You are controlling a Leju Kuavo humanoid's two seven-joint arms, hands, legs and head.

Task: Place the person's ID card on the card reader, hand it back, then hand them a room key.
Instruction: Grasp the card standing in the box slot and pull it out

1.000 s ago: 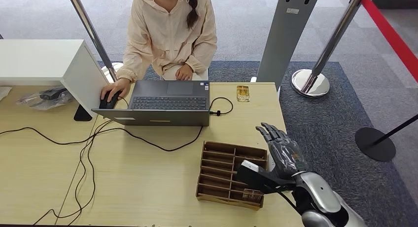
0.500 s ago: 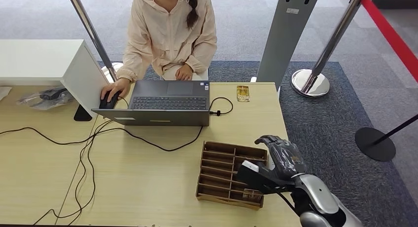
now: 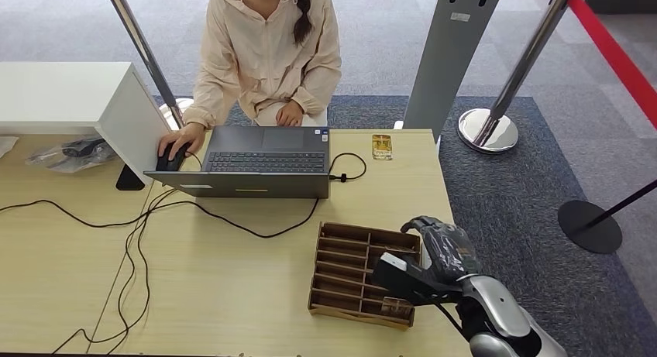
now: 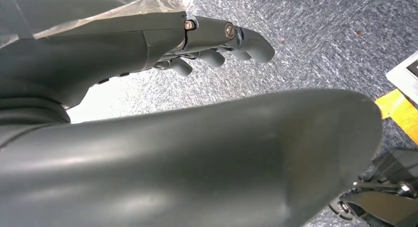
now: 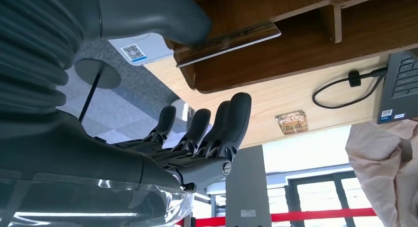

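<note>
Since one second ago, the right robot hand [image 3: 443,247] has gone from fingers stretched out straight over the counter's right edge to fingers curled downward, and it has sunk slightly toward the wooden tray [image 3: 364,272]. The arm position is otherwise nearly the same.

The right robot hand now sits at the right end of the wooden tray, with its fingers [image 5: 217,126] bent and side by side. In the right wrist view the thumb [image 5: 162,15] lies against the edge of a glossy brownish card [image 5: 231,40] lying in one of the tray's compartments; whether the card is actually pinched cannot be told. The left robot hand [image 4: 207,42] hangs over the grey carpet with its fingers loosely curled and nothing in them.

The wooden tray is divided into narrow slots and stands near the right front of the counter [image 3: 232,279]. A small patterned card [image 3: 381,146] lies flat at the far edge of the counter, well apart from the tray and just right of the laptop [image 3: 259,163]. A black cable [image 3: 232,221] runs from the laptop across the counter. A person [image 3: 267,55] sits behind the laptop with one hand on a mouse [image 3: 170,159]. A white box [image 3: 85,101] stands at the left end of the counter.
</note>
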